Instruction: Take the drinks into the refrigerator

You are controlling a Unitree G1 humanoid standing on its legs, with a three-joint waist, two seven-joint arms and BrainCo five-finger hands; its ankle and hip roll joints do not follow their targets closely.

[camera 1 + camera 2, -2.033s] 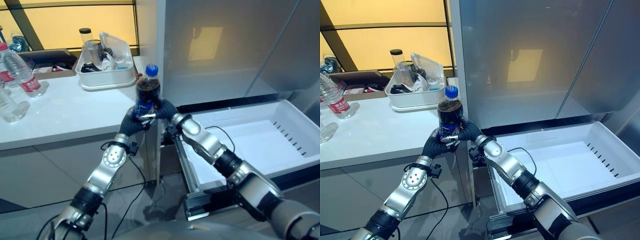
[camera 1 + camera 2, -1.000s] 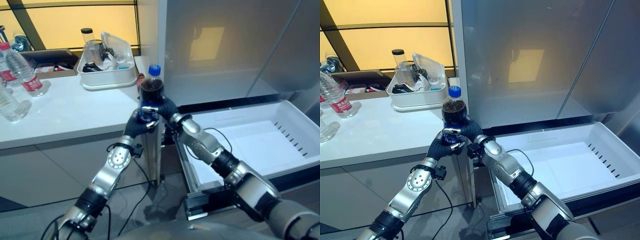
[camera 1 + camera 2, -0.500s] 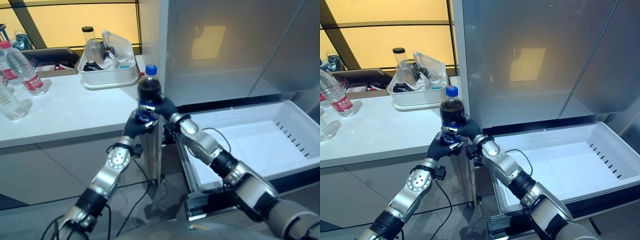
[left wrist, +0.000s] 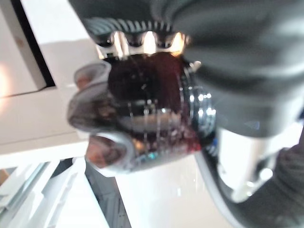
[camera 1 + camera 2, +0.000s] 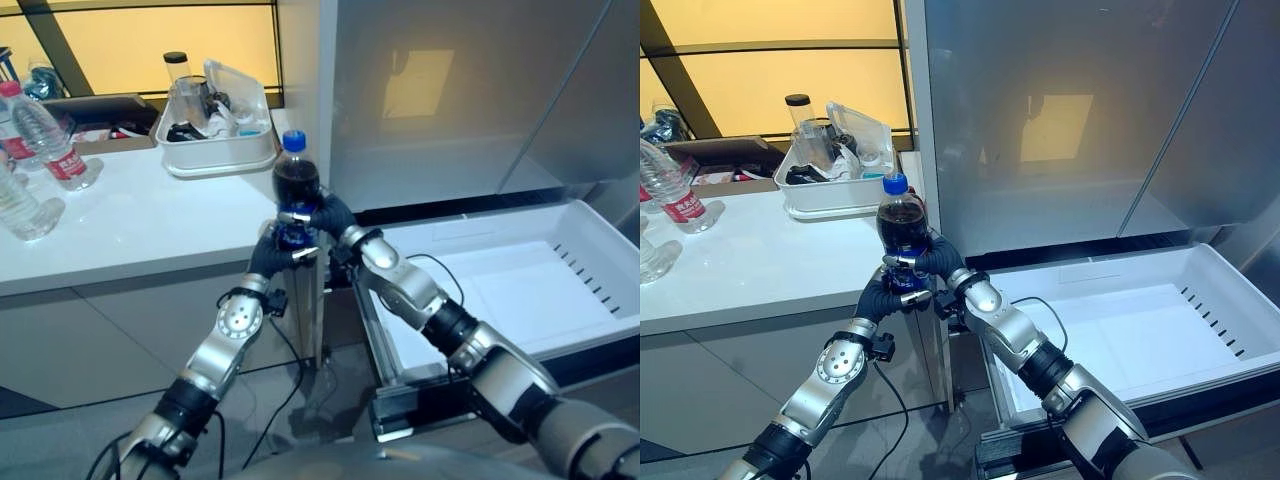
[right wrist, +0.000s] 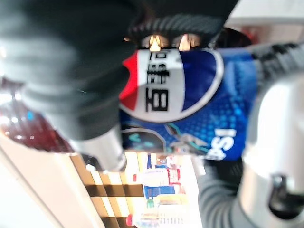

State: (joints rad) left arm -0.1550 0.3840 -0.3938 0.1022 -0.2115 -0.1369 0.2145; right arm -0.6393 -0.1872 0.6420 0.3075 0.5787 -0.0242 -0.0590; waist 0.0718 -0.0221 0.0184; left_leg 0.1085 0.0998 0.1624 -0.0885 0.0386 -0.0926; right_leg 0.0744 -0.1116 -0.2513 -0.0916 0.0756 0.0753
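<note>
On the far left of the white counter (image 5: 750, 265), clear plastic water bottles with red labels (image 5: 50, 145), upright near the back edge. Further right, at the counter's rear corner, a white rectangular plastic tub (image 5: 215, 150) crowded with clear containers. Just past the counter's front right corner, raised above its edge, a dark cola bottle with a blue cap and blue label (image 5: 901, 235), upright and clear of the counter surface. Gripped low on its body from the left side by the left hand (image 5: 883, 293), fingers (image 4: 107, 149) curled round the dark lower part of the bottle in the left wrist view. Clasped from the opposite side by the right hand (image 5: 940, 257), fingers wrapped over the blue label band as seen in the right wrist view, so held between both hands at once, cap and shoulder standing free above them. Behind and to the right, the tall grey refrigerator (image 5: 1060, 120), upper doors closed. Below those doors, to the right of the hands, a white pull-out refrigerator drawer (image 5: 1140, 330) drawn open, its slotted side wall on the far right; bottle well apart from the drawer.
</note>
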